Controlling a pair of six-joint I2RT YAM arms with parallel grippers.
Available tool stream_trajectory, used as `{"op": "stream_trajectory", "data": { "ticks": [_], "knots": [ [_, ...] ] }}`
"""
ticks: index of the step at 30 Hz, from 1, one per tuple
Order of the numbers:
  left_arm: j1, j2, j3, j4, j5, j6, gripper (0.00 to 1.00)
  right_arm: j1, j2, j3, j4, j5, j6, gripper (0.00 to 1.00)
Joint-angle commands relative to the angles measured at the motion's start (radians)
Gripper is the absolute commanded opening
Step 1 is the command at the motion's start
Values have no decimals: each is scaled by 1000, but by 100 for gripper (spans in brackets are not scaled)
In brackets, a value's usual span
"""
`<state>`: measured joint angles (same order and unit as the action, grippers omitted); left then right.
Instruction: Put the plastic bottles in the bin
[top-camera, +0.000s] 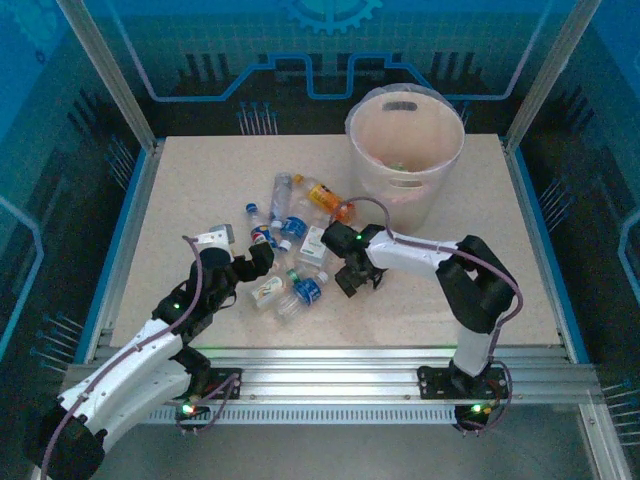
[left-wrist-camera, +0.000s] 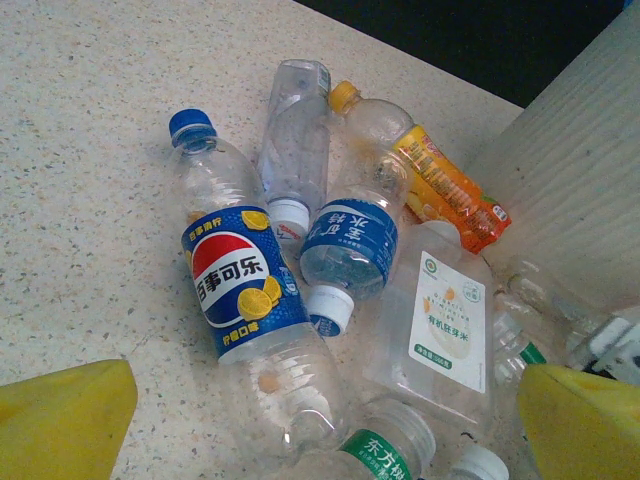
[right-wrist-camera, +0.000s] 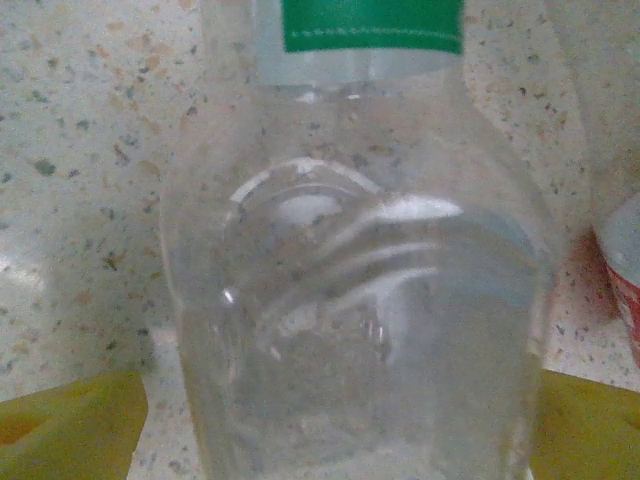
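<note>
Plastic bottles lie heaped mid-table, near the whitish bin, which holds something small and greenish, too faint to name. Clear bodies; blue, orange, white and green labels. Left gripper hangs wide over a blue-labelled bottle. Right gripper gapes wide astride a clear green-labelled bottle.

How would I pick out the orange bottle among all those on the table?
Find the big whitish bin at the back right. The plastic bottles lie heaped on its near-left side, and the orange bottle is the one closest to the bin. It alone has an orange label and yellow cap; its neighbours wear blue, white or green.
</note>
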<state>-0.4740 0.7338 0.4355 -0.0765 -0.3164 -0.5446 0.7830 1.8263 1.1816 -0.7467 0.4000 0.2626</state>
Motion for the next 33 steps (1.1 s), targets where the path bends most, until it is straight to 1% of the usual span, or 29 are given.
{"op": "stream_trajectory", "data": {
  "ticks": [1, 4, 7, 10, 12, 18, 23, 29, 33],
  "knots": [
    [6, -2, -9, 12, 13, 1, 99, -17, 33, 29, 22, -30, 20, 93],
    [6, -4, -8, 10, 13, 3, 99, -24, 53, 29, 33, -39, 20, 90],
    [6, -4, -7, 9, 12, 4, 99, -25, 68, 29, 38, -45, 21, 85],
    [8, -2, -6, 8, 13, 5, 99, -25, 68, 24, 34, -47, 20, 71],
    [8, -4, -7, 8, 11, 4, 99, -25, 60, 24, 25, -43, 20, 66],
    [8, -4, -7, 10, 11, 2, 99, -15, -13, 33, -26, -24, 24, 57],
    [8, -4, -6, 22, 15, 0, 99, 7, -91, 58, -97, 13, 33, 46],
    [8, -2, -7, 24, 13, -3, 99, 43, -190, 131, -193, 61, 52, 40],
    [10, -2, -5, 23, 13, -5, 99, 69, -258, 199, -218, 45, 35, 37]
  ]
}}
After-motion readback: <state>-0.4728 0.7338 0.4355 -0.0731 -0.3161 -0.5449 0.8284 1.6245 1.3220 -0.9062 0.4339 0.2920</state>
